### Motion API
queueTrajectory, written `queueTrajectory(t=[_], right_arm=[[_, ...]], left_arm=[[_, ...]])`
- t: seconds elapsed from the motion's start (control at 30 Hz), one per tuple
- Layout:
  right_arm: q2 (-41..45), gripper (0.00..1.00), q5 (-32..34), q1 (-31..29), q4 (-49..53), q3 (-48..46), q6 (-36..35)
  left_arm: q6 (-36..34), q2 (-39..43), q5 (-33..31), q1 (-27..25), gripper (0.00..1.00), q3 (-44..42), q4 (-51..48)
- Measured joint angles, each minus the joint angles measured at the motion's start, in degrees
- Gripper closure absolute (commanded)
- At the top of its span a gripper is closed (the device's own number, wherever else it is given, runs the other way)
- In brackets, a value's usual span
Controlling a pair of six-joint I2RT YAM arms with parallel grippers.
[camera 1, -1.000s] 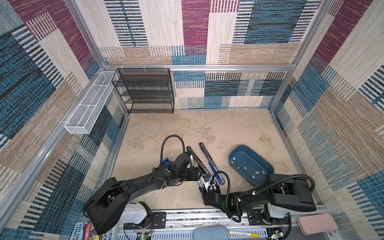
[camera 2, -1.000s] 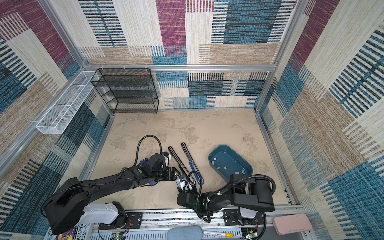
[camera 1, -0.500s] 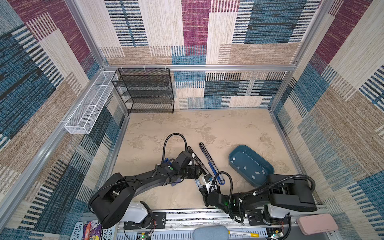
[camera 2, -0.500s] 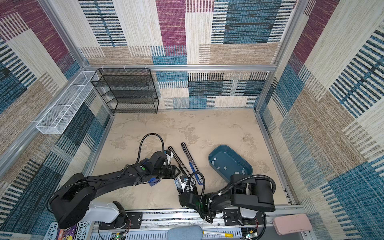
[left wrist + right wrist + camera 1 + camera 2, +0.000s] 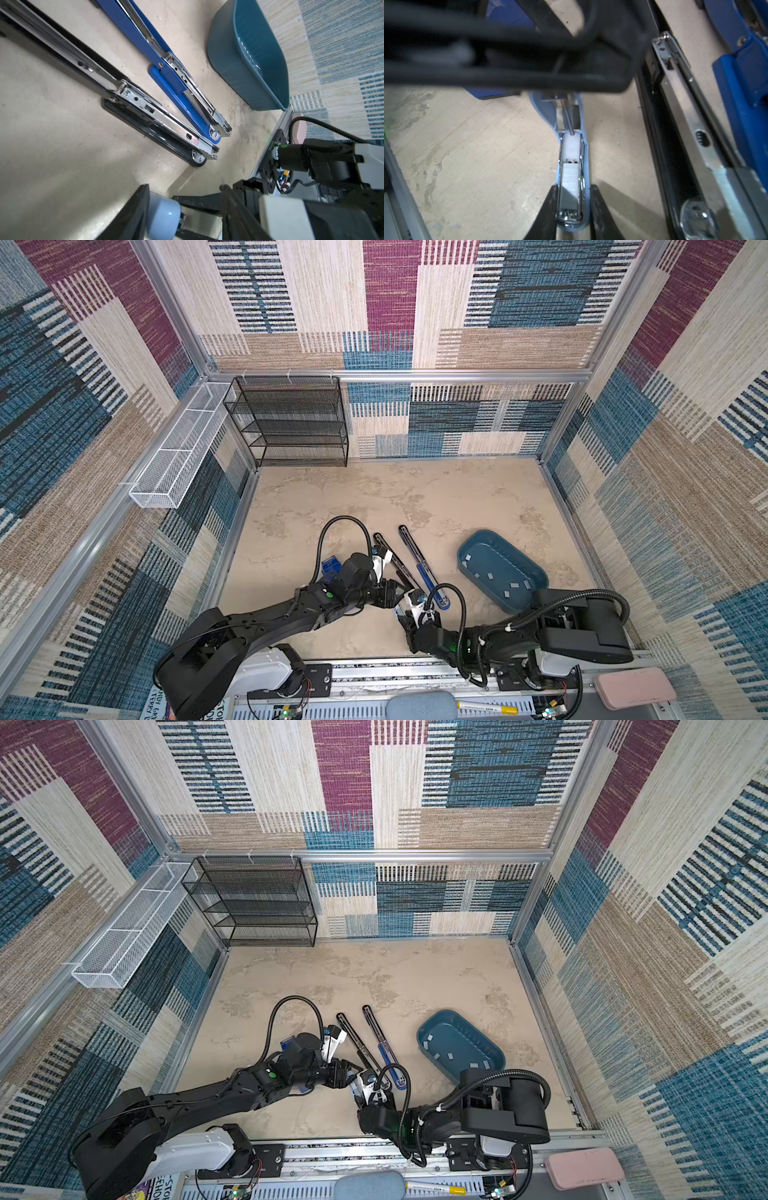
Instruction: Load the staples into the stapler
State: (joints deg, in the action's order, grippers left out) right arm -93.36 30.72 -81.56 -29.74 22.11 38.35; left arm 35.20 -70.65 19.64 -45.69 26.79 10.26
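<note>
My right gripper (image 5: 574,187) is shut on the front end of a small light-blue stapler (image 5: 544,110) that lies open near the table's front edge. A grey strip of staples (image 5: 570,176) sits in its metal channel, in front of a white pusher. My left gripper (image 5: 184,187) is part open above the stapler's (image 5: 164,214) other end. Neither finger touches the blue plastic. In both top views the two grippers (image 5: 397,593) (image 5: 405,610) meet tip to tip (image 5: 353,1069) (image 5: 359,1088). More loose staples (image 5: 513,584) lie in the teal tray.
A long black stapler (image 5: 395,560) and a long blue stapler (image 5: 419,564) lie open side by side, just beyond the grippers. The teal tray (image 5: 469,543) stands to the right. A small blue box (image 5: 330,564) sits behind the left wrist. A black mesh shelf (image 5: 291,423) and a white wire basket (image 5: 178,448) line the back left.
The left gripper has risen a little and its jaws have narrowed above the stapler's end. The right gripper still holds the stapler in about the same place.
</note>
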Motion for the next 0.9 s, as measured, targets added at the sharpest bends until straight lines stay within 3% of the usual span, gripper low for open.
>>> queueTrajectory(t=[0.37,0.53,0.9], right_arm=[[-0.35,0.88,0.83,-0.11,-1.16,-0.35,0.37],[-0.02,0.87,0.42,-0.07,-1.7,-0.87,0.48],[1.62,0.86,-0.33,-0.07,-1.86,-2.16,0.83]], left_arm=[[-3.54,-5.7,-0.11,-3.43,0.5,-0.9,7.41],[-5.6,-4.76,-0.22,-3.98,0.56,-2.49,8.55],[-10.14,-1.92,3.06,-7.72,0.59,-5.79,12.28]])
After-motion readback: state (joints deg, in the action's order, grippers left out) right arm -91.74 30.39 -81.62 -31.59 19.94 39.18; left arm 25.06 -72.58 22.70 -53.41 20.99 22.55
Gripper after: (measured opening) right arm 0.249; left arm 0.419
